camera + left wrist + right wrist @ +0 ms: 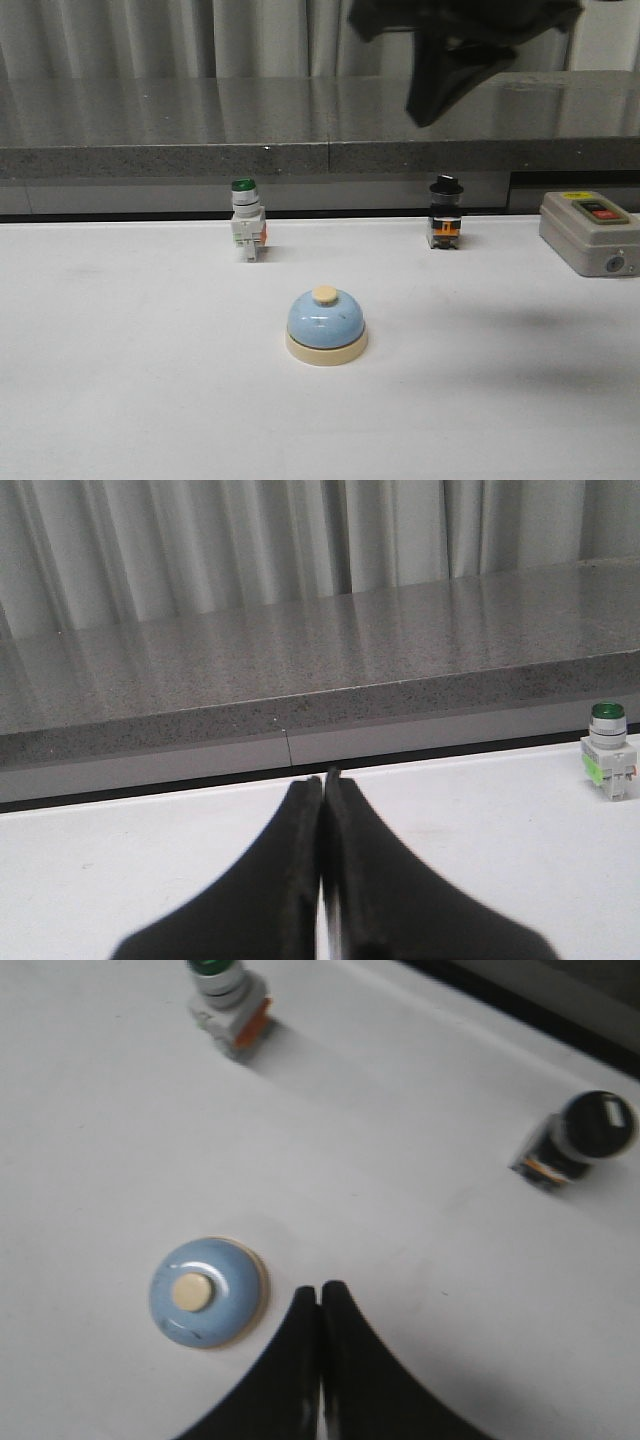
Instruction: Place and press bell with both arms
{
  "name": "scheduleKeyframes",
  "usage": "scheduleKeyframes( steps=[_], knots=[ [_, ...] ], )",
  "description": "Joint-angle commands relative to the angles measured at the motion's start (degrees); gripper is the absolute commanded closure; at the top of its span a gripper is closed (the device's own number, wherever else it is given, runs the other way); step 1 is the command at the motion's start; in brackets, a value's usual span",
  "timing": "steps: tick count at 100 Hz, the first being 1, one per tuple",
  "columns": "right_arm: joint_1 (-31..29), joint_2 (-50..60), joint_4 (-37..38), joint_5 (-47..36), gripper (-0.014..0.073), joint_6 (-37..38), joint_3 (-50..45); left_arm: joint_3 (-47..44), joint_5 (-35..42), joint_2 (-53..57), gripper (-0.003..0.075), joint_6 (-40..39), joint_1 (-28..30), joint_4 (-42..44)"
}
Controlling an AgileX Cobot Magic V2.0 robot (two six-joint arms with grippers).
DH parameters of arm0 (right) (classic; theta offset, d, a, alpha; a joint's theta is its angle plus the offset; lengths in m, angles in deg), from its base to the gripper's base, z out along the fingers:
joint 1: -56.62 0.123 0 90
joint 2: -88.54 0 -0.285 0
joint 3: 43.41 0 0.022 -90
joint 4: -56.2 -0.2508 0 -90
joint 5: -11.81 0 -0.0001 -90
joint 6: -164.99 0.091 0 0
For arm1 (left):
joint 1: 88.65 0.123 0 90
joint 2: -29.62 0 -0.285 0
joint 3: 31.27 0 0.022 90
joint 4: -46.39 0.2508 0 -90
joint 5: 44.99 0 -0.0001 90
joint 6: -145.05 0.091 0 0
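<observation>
The light-blue bell [326, 324] with cream base and cream button stands upright on the white table, near the middle. It also shows in the right wrist view [207, 1291], seen from above. My right gripper [440, 100] hangs high above the table, to the right of the bell; its fingers are shut and empty [319, 1292], apart from the bell. My left gripper [323, 780] is shut and empty, high over the table; it does not show in the front view. The bell is out of the left wrist view.
A green-capped white switch [246, 220] stands behind the bell to the left. A black-capped switch [445, 213] stands behind to the right. A grey box with red and green buttons [592, 232] sits at the far right. A grey stone ledge [300, 130] runs behind the table.
</observation>
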Motion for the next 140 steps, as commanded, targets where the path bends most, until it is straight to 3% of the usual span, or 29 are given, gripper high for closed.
scheduleKeyframes(
  steps=[1, 38, 82, 140],
  knots=[
    [-3.5, 6.4, 1.0, -3.7, 0.0654, -0.5, -1.7, -2.3, 4.8, 1.7, 0.0740, -0.5, 0.0, -0.1],
    [-16.8, 29.3, 1.0, -9.3, 0.0654, 0.7, -21.5, -2.3, 4.8, 1.7, 0.0740, -0.5, 0.0, -0.1],
    [-18.1, 58.4, 1.0, -10.8, 0.0654, 0.8, -38.0, -2.3, 4.8, 1.7, 0.0740, -0.5, 0.0, -0.1],
    [-18.1, 62.0, 1.0, -10.7, 0.0654, 0.8, -38.4, -2.3, 4.8, 1.7, 0.0740, -0.5, 0.0, -0.1]
  ],
)
